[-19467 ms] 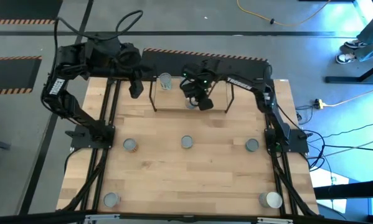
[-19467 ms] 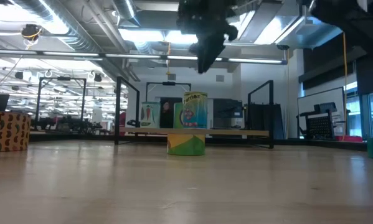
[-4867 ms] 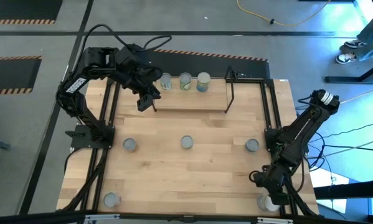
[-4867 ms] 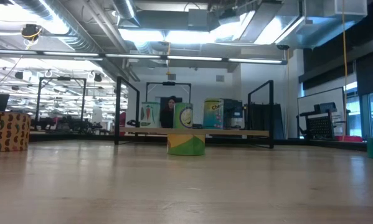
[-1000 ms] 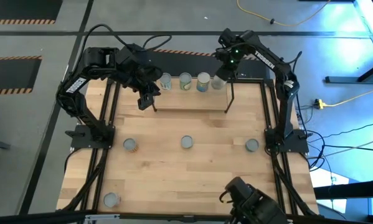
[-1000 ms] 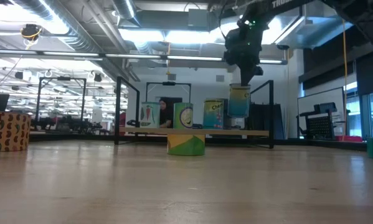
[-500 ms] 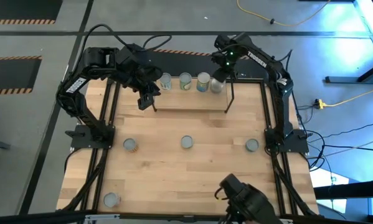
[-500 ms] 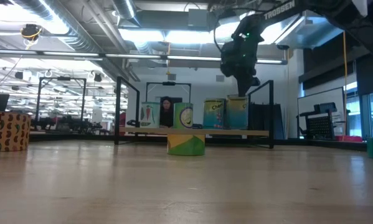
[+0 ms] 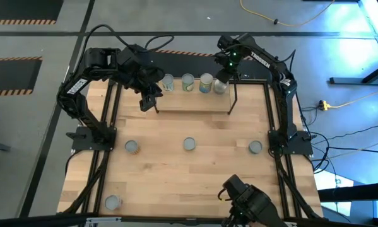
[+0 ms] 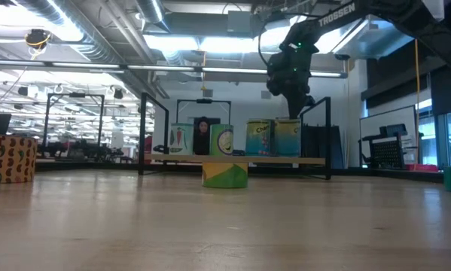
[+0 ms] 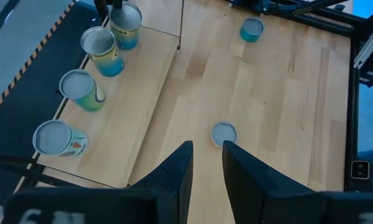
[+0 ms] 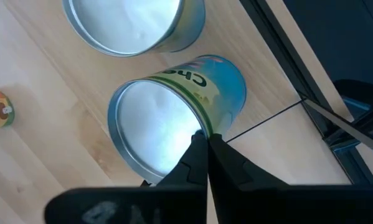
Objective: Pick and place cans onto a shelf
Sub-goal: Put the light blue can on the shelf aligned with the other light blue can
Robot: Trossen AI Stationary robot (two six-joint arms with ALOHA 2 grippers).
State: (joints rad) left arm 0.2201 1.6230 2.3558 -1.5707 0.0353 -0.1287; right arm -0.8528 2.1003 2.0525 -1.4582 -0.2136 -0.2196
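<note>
Pinching the rim of the fourth can [image 12: 174, 118], the right gripper [image 9: 221, 81] has its fingers [image 12: 202, 163] closed together on the can's edge, one inside and one outside as far as the wrist view shows. That can [image 9: 219, 86] stands on the shelf [image 9: 195, 104] at the table's [image 9: 195, 176] far edge, last in a row of four beside the shelf's right wire loop; it is tilted toward the table's near side, not yet level like the others. Three more cans [image 9: 187, 82] fill the row toward the far left corner. The left gripper [image 9: 147, 103] hangs over the shelf's left end with its fingers [image 11: 177, 168] parted and holding nothing. Three cans [image 9: 189, 144] sit in a line across the table's middle, well apart, and one can [image 9: 113, 202] stands near the near left corner.
</note>
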